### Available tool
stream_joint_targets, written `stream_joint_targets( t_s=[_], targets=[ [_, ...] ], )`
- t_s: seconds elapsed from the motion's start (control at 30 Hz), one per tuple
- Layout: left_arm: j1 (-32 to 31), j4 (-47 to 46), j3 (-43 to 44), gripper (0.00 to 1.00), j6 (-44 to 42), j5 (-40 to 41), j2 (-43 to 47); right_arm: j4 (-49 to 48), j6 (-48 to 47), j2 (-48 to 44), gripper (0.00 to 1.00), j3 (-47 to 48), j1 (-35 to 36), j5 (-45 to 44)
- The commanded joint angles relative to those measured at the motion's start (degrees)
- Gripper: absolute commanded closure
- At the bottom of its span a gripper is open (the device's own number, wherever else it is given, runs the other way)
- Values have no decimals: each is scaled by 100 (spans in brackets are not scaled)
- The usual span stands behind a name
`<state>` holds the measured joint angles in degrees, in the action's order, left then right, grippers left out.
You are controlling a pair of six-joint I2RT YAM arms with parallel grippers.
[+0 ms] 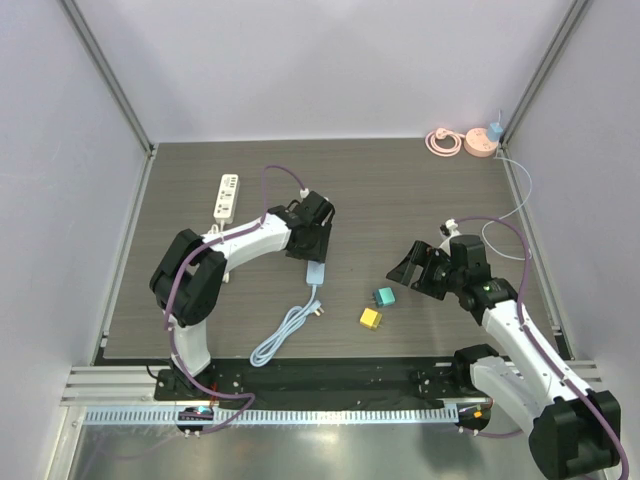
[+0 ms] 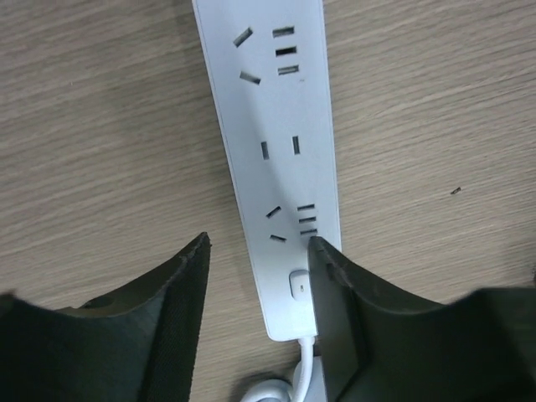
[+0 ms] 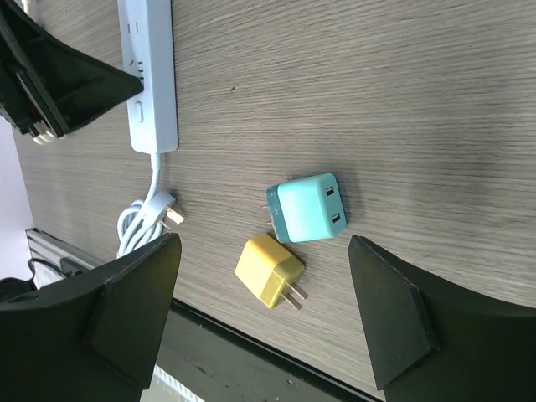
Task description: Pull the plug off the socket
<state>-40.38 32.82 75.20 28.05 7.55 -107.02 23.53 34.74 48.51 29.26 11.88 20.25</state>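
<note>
Every outlet on the power strip (image 2: 276,151), mid-frame in the left wrist view, is vacant. The teal plug (image 3: 308,208) and yellow plug (image 3: 270,270) lie loose at centre of the right wrist view, apart from it. My left gripper (image 2: 259,243) stands open at the strip's cord end, holding nothing; my right gripper (image 3: 264,243) gapes wide, empty (above both plugs). Judgement: extraction looks complete; next, withdraw both arms.

The white power strip (image 2: 276,159) lies flat on the wood-grain surface (image 2: 100,126), every visible outlet empty. A teal plug (image 3: 308,208) and a yellow plug (image 3: 270,270) lie loose just beside each other, apart from the strip, prongs bare.
</note>
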Motion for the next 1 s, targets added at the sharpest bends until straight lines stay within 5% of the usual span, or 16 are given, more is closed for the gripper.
stream_joint_targets(
  t_s=[0.0, 0.17, 0.27, 0.47, 0.67, 0.97],
  targets=[
    [-14, -126, -14, 50, -2, 334, -143, -15, -231, -228, 13, -51, 77, 75],
    [-5, 84, 266, 54, -45, 440, -319, -120, -319, -368, 13, -69, 122, 260],
    [-14, 207, 285, 33, -37, 510, -171, -173, -354, -386, 13, -78, 122, 471],
    [-14, 102, 285, 19, 200, 414, 401, -287, -363, -527, 13, -183, 122, 664],
    [-84, -196, 259, 17, 411, 89, 226, -279, -380, -579, 13, -140, 139, 901],
    [-479, -22, 504, 21, 561, 756, -336, -200, -337, -817, 13, -131, 139, 867]
  ],
)
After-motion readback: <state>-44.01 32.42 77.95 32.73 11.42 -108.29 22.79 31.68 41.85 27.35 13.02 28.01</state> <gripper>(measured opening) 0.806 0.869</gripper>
